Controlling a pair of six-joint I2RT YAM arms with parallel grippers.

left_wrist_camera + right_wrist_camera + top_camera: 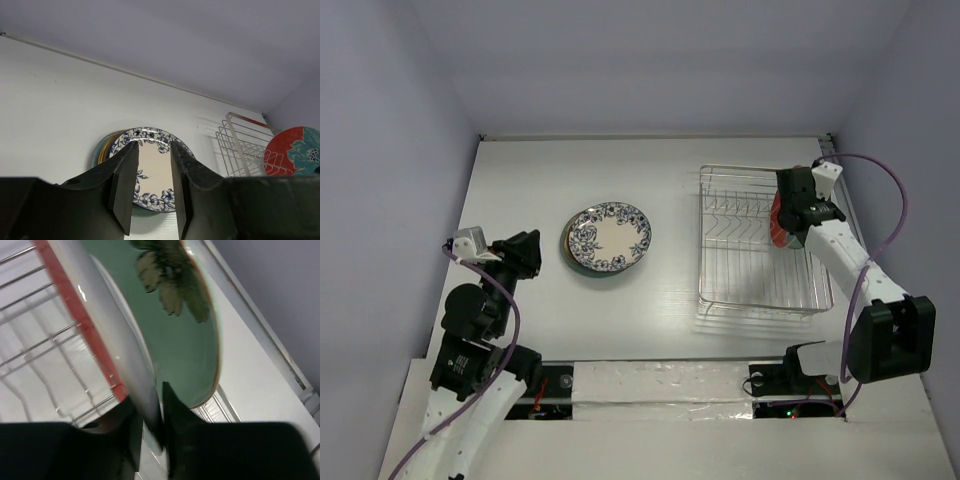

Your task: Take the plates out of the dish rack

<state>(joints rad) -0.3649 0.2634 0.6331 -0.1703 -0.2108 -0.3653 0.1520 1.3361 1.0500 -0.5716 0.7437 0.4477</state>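
Note:
The silver dish rack point(740, 292) stands at the right of the table. Two plates stand upright at its right side: a red plate point(112, 330) and behind it a pale green red-rimmed plate point(187, 350). My right gripper point(149, 402) is shut on the red plate's rim, one finger on each face. From above, the right gripper point(789, 222) hangs over the red plate point(775, 228). A stack of plates lies flat mid-table, topped by the white-and-blue floral plate point(610, 237). My left gripper point(153, 146) is open and holds nothing, just left of that stack point(150, 134).
A teal plate's edge point(97, 151) shows under the stack. The left wrist view also catches the rack point(240, 146) and the red plate point(281, 150) to the right. Purple-grey walls close the table at the back and both sides.

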